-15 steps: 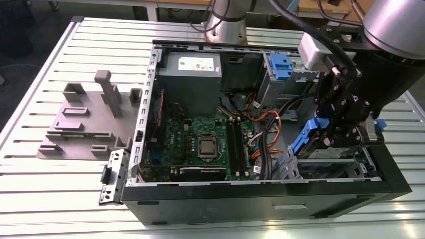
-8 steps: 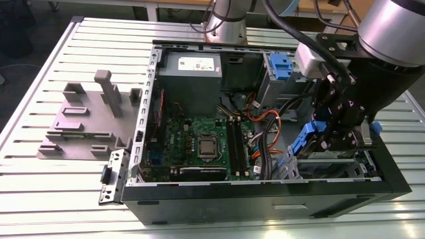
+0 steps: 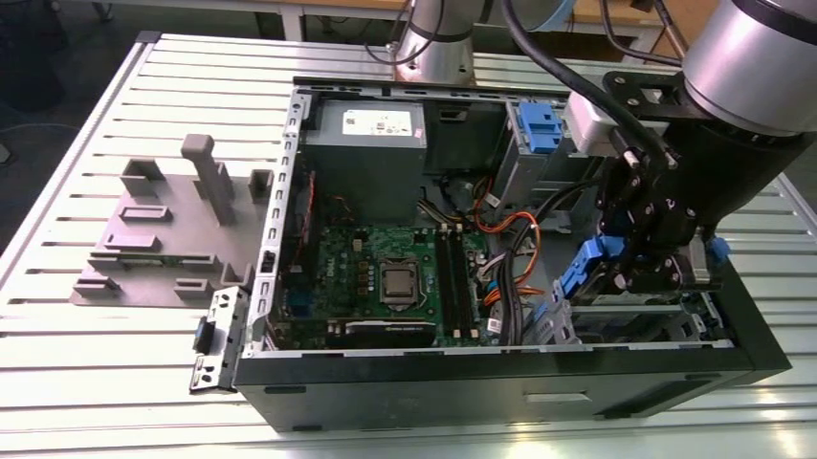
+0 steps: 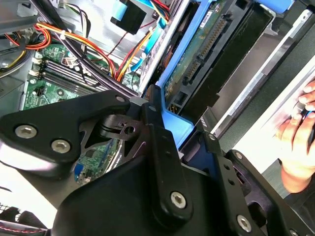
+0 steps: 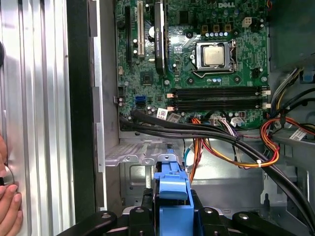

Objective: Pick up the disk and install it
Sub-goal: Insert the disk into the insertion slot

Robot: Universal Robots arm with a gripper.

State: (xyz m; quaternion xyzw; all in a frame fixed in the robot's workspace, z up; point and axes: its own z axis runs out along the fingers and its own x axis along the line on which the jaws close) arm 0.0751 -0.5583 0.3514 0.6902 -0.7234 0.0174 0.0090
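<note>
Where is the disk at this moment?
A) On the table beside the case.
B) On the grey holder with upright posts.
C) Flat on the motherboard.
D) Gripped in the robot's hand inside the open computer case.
D: the hand clamps the blue-framed disk inside the computer case.

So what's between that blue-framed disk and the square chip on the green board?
Between disk and chip: black cables, orange wires, memory slots, in the first wrist view.

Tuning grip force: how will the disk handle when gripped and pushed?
Likely stiff and dense: the disk is a flat, solid-looking slab. Its plastic bracket, clamped by the gripper, may flex slightly. The exposed connector looks knock-sensitive.
</note>
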